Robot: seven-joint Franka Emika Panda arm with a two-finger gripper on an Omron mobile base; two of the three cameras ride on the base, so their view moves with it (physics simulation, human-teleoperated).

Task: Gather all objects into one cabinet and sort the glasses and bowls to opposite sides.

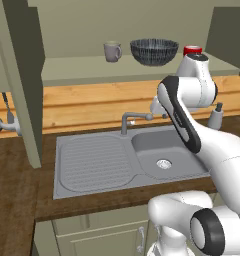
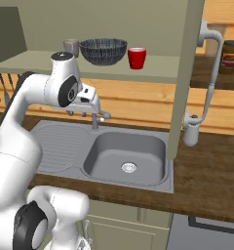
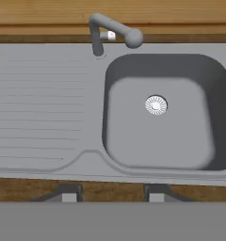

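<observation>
Nearest to us, our pincer [image 3: 109, 194] hangs over the grey sink [image 3: 49, 117], its two dark fingertips [image 3: 68, 193] parted with bare gap between them, holding nothing. Beyond the basin's drain [image 3: 156, 104] stands the faucet [image 3: 110, 34] at the back rim, with the wooden tabletop [image 1: 92, 102] behind it. Farther back, on the pale green shelf [image 2: 36, 61] of the cabinet [image 2: 185, 73], the grey mug [image 1: 112, 51], dark ribbed bowl [image 1: 153, 51] and red mug [image 2: 136, 58] stand in a row, bowl in the middle.
</observation>
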